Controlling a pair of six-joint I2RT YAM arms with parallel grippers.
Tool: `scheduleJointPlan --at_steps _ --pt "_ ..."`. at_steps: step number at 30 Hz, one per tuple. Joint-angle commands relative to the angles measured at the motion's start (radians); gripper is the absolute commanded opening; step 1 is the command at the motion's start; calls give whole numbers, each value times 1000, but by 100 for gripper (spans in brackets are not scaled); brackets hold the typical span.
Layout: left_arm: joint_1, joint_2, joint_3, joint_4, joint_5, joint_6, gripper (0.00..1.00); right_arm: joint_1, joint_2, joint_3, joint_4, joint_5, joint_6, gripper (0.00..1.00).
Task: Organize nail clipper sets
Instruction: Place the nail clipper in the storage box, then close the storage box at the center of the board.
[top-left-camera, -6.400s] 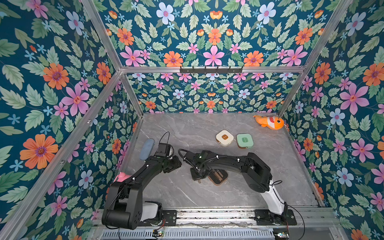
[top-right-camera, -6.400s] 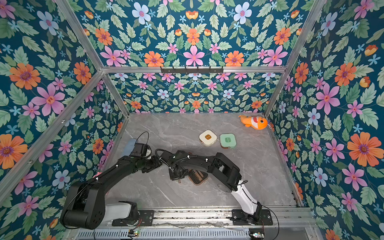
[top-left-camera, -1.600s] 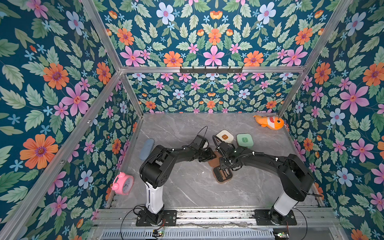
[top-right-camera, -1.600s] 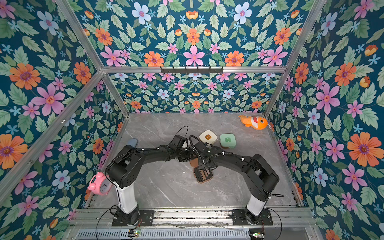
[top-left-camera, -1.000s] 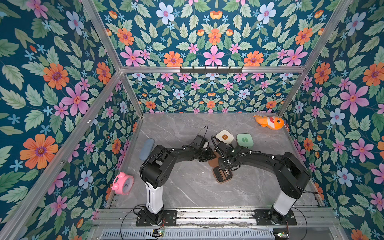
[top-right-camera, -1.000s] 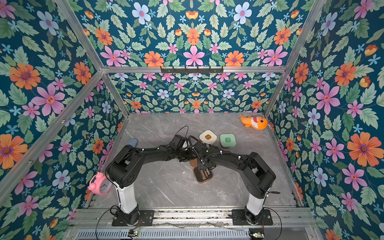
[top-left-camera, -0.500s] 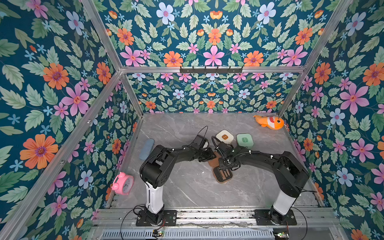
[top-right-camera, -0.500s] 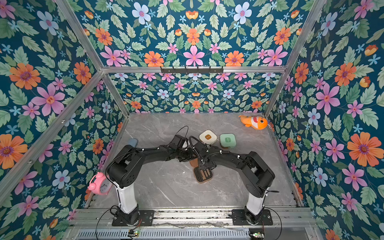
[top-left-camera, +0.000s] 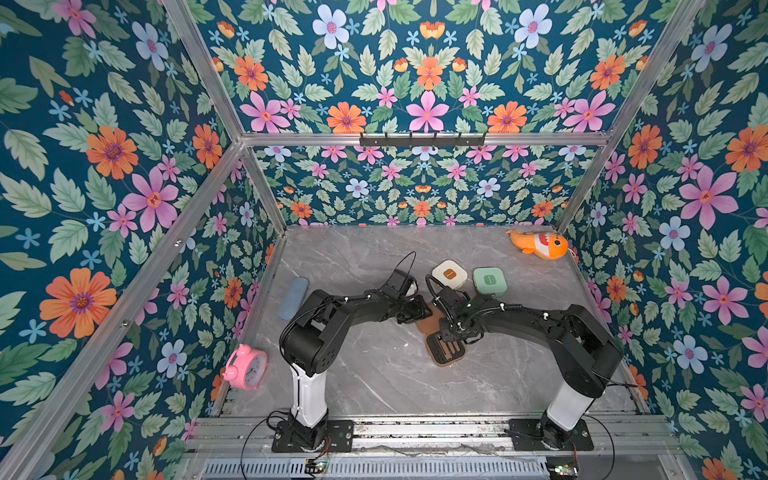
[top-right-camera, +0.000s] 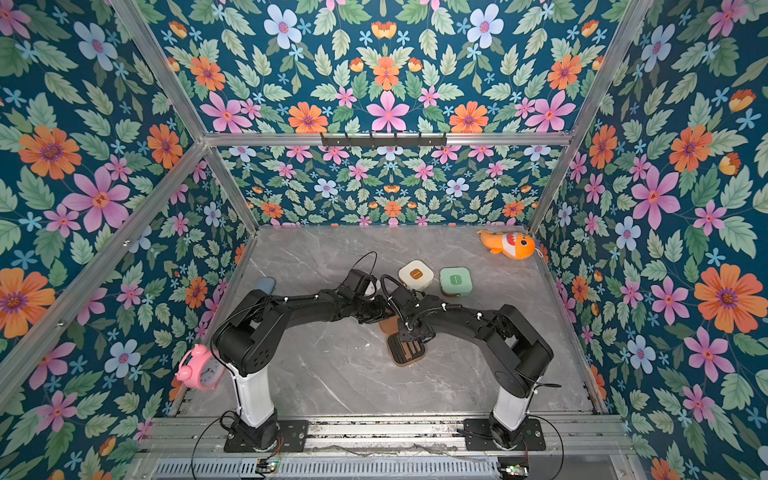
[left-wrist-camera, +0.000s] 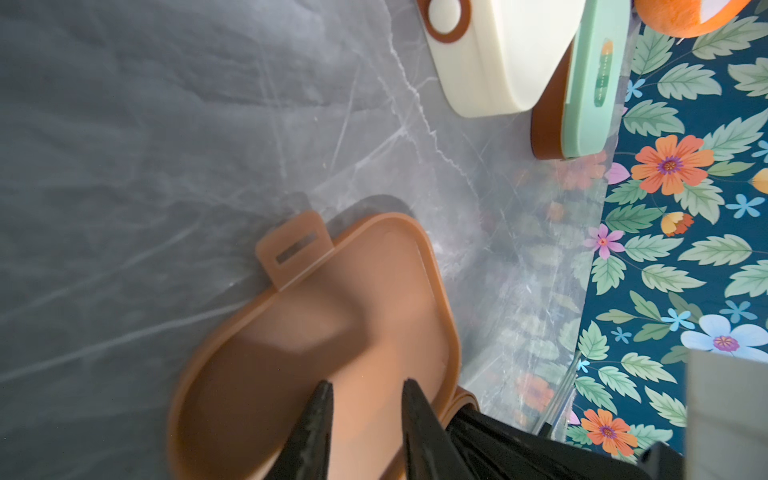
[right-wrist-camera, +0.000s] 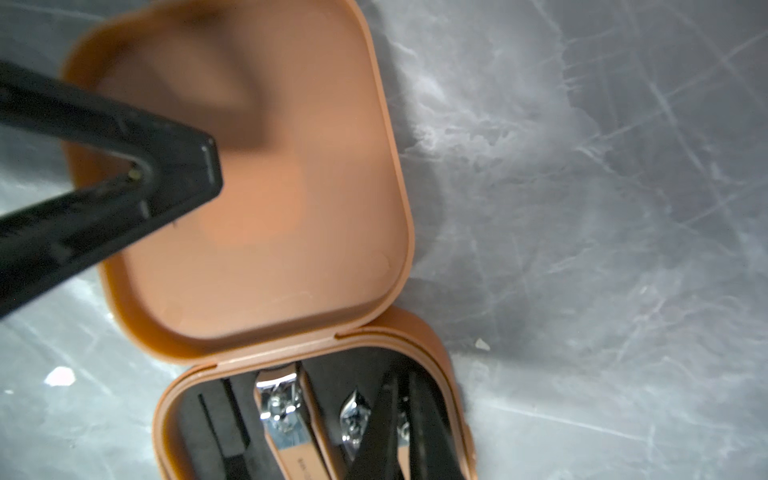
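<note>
A brown rounded-square plastic case (right-wrist-camera: 399, 332) lies open on a grey marbled tabletop (right-wrist-camera: 582, 208), its smooth lid (right-wrist-camera: 270, 216) folded flat and bare inside. The black inner tray (right-wrist-camera: 216, 415) holds 2 silver-headed metal nail clippers (right-wrist-camera: 282, 411) side by side. The right gripper (right-wrist-camera: 401, 399) hangs over the tray with its black jaws nearly together. The left gripper (right-wrist-camera: 208, 170) reaches in above the lid.

Blk arms (top-left-camera: 353, 305), white lower posts (top-left-camera: 309, 395), blk cables (top-left-camera: 409, 259); left gripper (left-wrist-camera: 368, 384) pointed, blk.
</note>
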Motion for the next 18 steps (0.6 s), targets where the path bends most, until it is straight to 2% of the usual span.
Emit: scheduleJointPlan --at_steps 1,4,8,9,10,11,13,15,18 --pt "-1 -4 16 -111 -27 19 33 1 -19 33 -43 9 12 12" --pt "1 -46 41 -128 -28 26 42 0 -42 61 -71 16 9 17" --pt "28 -136 55 -155 -42 41 62 1 -118 62 -106 21 16 28" --pt "41 -163 45 -153 -40 42 68 1 -138 53 -114 21 20 30" --pt "56 -186 36 -153 -33 45 79 0 -158 41 -121 15 22 32" --pt "71 -205 23 -149 -24 51 82 1 -173 28 -125 8 25 34" --pt "107 -242 -22 -120 0 60 87 1 -214 -11 -134 -12 42 38" --pt "154 -263 -90 -53 47 55 88 1 -253 -58 -137 -35 64 38" --pt "238 -269 -233 167 177 -18 88 1 -316 -136 -135 -70 99 38"
